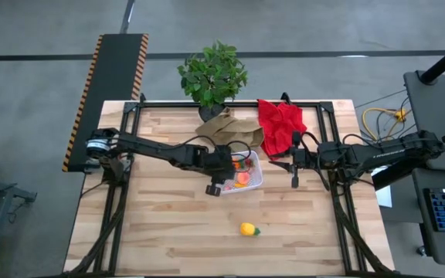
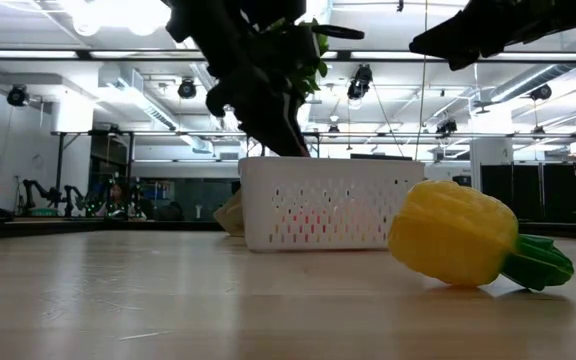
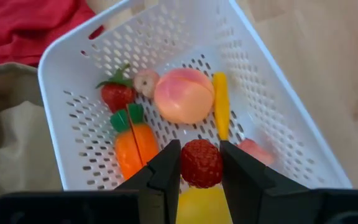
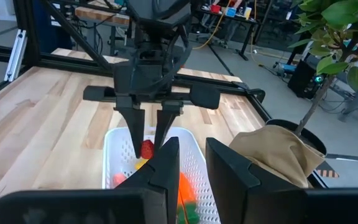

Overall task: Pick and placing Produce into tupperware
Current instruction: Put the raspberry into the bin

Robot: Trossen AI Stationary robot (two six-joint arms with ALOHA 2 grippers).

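The white tupperware (image 1: 258, 181) (image 2: 318, 215) sits mid-table. It holds several toy produce pieces: a strawberry (image 3: 118, 94), a peach (image 3: 184, 95), an orange carrot (image 3: 135, 143) and a yellow stick (image 3: 221, 106). My left gripper (image 1: 226, 171) (image 3: 200, 165) hangs over the container's left end, shut on a small red berry. My right gripper (image 1: 294, 179) (image 4: 192, 154) waits open, just right of the container, touching nothing. A yellow produce piece (image 1: 247, 228) (image 2: 458, 235) with a green tip (image 2: 538, 262) lies on its side on the bare table, nearer the near edge. My left gripper pinches the small red berry (image 3: 201, 157) between its two fingers, one finger (image 3: 166, 168) on each side of it. The fingers come from above, pointing down. The berry (image 4: 146, 148) is lifted clear, just over the container's rim.
A crumpled brown cloth lies against the container's far side. A red cloth (image 1: 280, 123) is beside it to the right, and a potted plant (image 1: 213, 73) stands at the far edge. Bare wood spreads around the yellow piece.
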